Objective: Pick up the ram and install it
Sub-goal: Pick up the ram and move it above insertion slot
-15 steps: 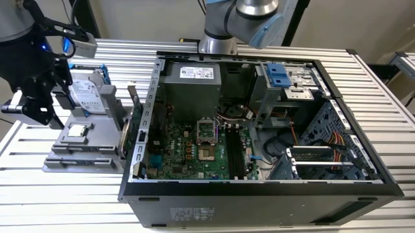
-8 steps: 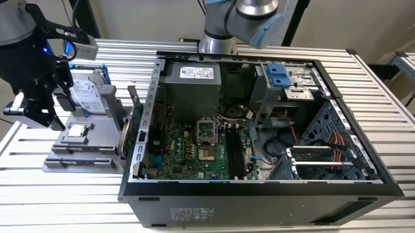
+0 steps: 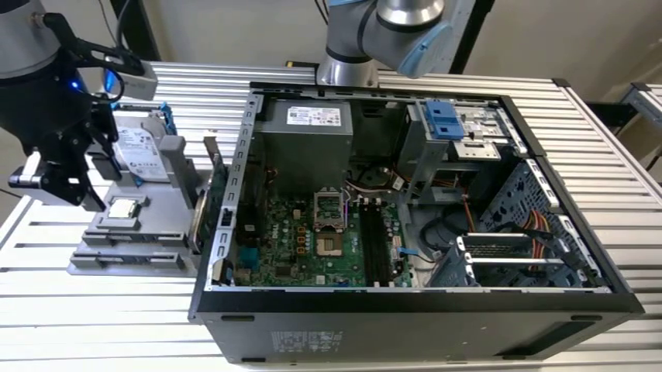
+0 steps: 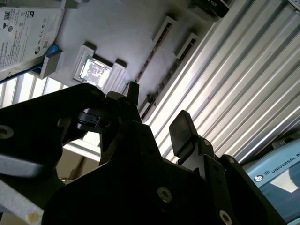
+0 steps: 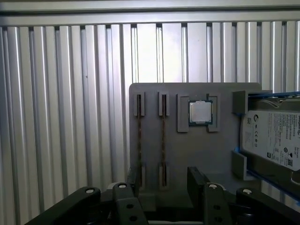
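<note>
Two ram sticks stand on edge in slots of a grey parts tray (image 5: 211,154), one stick (image 5: 139,136) beside the other (image 5: 163,136). In the second wrist view they show as thin dark lines (image 4: 151,56) in the tray (image 4: 122,28). My black gripper (image 5: 164,183) hovers above the near end of these slots, open, with nothing between its fingers (image 5: 197,180). The second wrist view also has it open (image 4: 157,112). In the exterior view the gripper (image 3: 77,198) hangs over the tray (image 3: 104,263) at the exterior view's left, outside the computer case.
A square silver processor (image 5: 200,112) and a hard drive (image 5: 276,140) share the tray. The open computer case (image 3: 414,302) fills the middle, with its motherboard memory slots (image 3: 373,240). A green card with bracket (image 3: 212,194) stands by the case wall. Another arm's base (image 3: 383,31) stands behind.
</note>
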Robot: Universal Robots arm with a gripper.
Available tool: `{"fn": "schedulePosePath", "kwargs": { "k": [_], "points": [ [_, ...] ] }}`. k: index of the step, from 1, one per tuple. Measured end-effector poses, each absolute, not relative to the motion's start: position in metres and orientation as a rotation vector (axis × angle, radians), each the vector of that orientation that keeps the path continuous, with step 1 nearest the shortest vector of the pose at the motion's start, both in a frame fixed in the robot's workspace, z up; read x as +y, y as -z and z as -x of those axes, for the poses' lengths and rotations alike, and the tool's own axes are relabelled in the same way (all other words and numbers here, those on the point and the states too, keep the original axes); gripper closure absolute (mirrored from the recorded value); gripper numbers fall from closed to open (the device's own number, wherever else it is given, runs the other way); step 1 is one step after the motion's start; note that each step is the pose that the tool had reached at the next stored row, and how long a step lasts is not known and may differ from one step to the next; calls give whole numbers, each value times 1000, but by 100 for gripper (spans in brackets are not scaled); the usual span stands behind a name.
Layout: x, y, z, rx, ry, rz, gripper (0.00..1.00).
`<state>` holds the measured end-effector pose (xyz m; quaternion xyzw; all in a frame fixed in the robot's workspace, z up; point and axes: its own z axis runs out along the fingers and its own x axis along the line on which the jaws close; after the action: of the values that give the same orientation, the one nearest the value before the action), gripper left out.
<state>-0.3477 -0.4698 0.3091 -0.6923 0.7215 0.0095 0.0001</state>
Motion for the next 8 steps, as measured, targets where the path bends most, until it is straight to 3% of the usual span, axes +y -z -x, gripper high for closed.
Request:
{"fn": "schedulePosePath", "kwargs": {
  "k": [8],
  "points": [
    [-472,-305,348,2267,-30,2175,0]
  ]
}}
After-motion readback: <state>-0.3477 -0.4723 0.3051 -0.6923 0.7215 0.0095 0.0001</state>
